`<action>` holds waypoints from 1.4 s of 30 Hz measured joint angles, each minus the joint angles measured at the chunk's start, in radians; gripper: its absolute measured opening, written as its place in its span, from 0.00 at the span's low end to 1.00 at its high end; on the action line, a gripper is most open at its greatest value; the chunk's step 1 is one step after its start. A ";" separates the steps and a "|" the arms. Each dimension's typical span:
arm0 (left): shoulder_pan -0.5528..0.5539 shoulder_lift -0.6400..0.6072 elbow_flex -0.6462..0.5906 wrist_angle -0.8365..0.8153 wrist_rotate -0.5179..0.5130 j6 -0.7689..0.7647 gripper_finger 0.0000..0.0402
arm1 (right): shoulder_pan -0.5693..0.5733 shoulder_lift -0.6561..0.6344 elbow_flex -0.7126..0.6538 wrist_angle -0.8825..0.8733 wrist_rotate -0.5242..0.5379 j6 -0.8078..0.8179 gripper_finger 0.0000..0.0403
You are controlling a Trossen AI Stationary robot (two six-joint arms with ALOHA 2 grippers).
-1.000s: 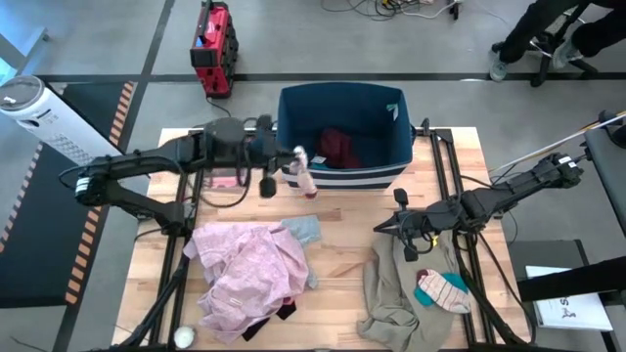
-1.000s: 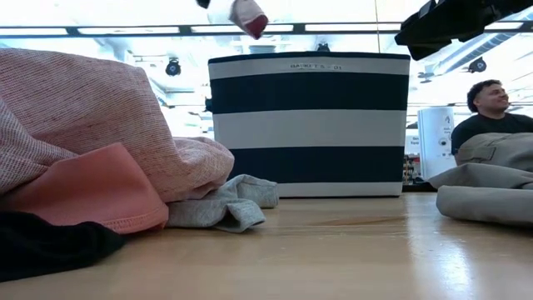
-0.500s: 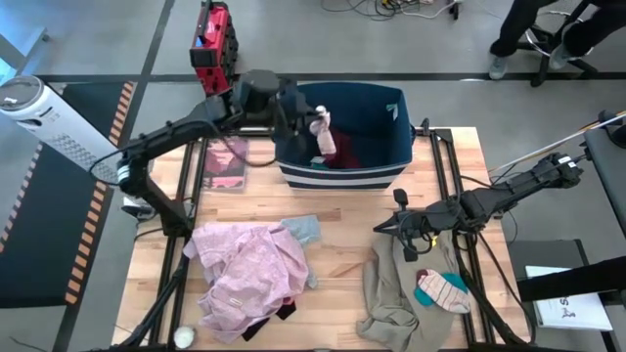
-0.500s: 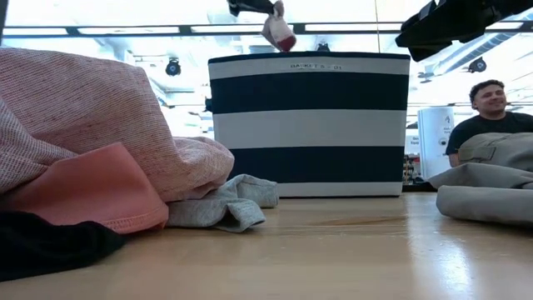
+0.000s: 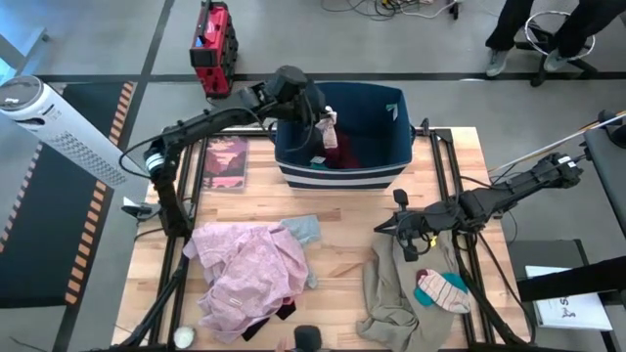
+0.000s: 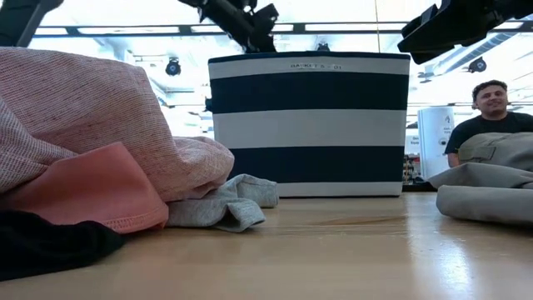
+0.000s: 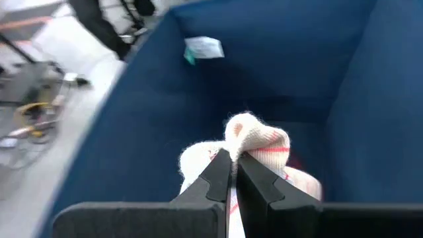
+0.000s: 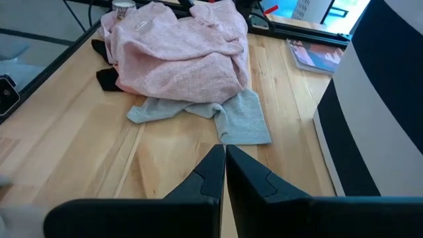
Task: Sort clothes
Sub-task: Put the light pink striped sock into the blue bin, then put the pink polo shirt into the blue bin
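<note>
Over the navy striped bin (image 5: pixel 342 176), my left gripper (image 5: pixel 321 119) is shut on a small white sock with red marks (image 7: pixel 258 142). A maroon piece (image 5: pixel 344 152) lies on the bin's floor. At the near left lie the pale pink shirt (image 5: pixel 249 269) and a light blue-grey piece (image 5: pixel 306 231). On the near right a khaki garment (image 5: pixel 391 293) lies with a striped teal-white sock (image 5: pixel 440 290) on top of it. My right gripper (image 5: pixel 399 227) hangs shut above the khaki garment's far end, touching nothing. My left gripper pinches a bunched fold of the white sock (image 7: pixel 246 147) between its two fingers (image 7: pixel 215 173). The fingers slant down from the table's left. The sock hangs below them inside the bin (image 7: pixel 132 132), clear of the walls.
A flat pink-printed book (image 5: pixel 227 161) lies left of the bin. A black piece (image 5: pixel 284 311) sticks out from under the pink shirt. Bare wood (image 5: pixel 342 244) lies between the two piles. A person (image 6: pixel 487 104) sits beyond the table's right side.
My left gripper, still shut on the white sock, has swung from the bin's near left corner toward the far edge and right, over the rim, and tipped downward. The sock now hangs inside the bin, out of the low view's sight.
</note>
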 joint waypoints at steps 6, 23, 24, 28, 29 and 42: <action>0.024 0.051 0.007 -0.005 0.061 0.003 0.00 | 0.000 0.000 0.000 0.002 0.000 0.000 0.00; 0.007 -0.022 0.007 -0.144 0.058 -0.008 0.41 | 0.000 0.000 0.000 0.004 0.000 -0.001 0.00; 0.004 -0.034 0.007 -0.149 0.058 -0.008 0.44 | 0.000 0.000 0.000 0.004 0.000 -0.001 0.00; -0.012 -0.084 0.007 -0.190 0.058 -0.014 0.56 | 0.000 0.000 0.000 0.004 0.000 -0.002 0.00; -0.019 -0.096 0.007 -0.206 0.057 -0.021 0.58 | 0.000 0.000 0.000 0.004 0.000 -0.001 0.00; -0.244 -0.234 0.006 -0.431 -0.079 -0.080 0.57 | 0.000 0.000 -0.001 0.003 0.000 -0.004 0.00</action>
